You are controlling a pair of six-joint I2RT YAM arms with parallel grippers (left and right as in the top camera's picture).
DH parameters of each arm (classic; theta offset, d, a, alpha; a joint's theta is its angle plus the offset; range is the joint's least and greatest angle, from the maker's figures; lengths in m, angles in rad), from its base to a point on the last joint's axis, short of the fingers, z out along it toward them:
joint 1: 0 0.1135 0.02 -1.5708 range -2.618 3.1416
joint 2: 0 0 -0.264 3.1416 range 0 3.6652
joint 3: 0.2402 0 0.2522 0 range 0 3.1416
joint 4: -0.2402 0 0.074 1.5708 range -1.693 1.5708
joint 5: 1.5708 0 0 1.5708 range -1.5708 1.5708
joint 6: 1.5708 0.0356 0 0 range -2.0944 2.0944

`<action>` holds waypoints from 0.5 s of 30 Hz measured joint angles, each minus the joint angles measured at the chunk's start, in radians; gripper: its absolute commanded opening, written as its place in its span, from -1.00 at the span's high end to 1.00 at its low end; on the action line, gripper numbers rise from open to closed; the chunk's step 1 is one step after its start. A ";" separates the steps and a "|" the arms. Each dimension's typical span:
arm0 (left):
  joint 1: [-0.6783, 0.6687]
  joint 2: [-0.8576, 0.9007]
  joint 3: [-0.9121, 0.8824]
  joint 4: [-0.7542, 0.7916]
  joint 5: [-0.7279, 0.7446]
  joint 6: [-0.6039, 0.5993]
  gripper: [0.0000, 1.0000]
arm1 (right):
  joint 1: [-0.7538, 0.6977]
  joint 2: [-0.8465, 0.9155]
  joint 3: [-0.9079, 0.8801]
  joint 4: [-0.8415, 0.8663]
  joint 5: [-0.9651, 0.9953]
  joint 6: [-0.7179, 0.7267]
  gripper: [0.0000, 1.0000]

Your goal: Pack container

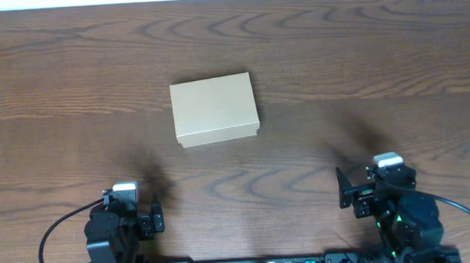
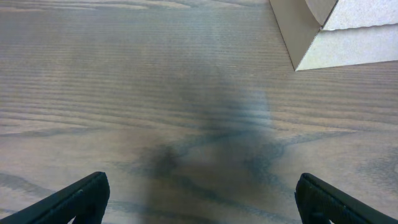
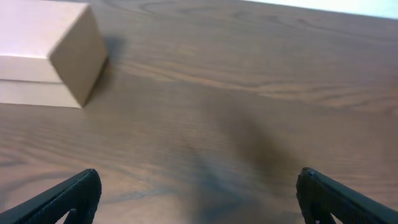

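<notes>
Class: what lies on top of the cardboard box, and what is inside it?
Nothing lies on the cardboard box; its lid is shut, so the inside is hidden.

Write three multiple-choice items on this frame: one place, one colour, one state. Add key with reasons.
1. Where is the container?
A. held in the air
B. on the table, ahead of both arms
C. at the far right corner
2. Its colour?
A. tan
B. blue
C. white
3. State of the left gripper and right gripper?
A. both shut
B. one shut on the container
C. both open, empty
Key: 1 B, overhead shows it resting mid-table, apart from both arms; 2 A, plain tan cardboard; 3 C, each wrist view shows fingertips wide apart over bare wood.
</notes>
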 measured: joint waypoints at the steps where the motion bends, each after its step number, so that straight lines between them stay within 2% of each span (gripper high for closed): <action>1: 0.000 0.000 0.000 0.000 0.000 0.000 -0.91 | -0.009 -0.016 -0.019 0.008 0.001 0.007 -0.99; 8: 0.000 0.000 0.000 0.000 0.000 0.000 -0.91 | -0.068 -0.084 -0.154 0.037 0.007 0.083 -0.99; 15: 0.000 0.000 0.000 0.000 0.000 0.000 -0.91 | -0.080 -0.084 -0.184 0.032 0.007 0.106 -0.99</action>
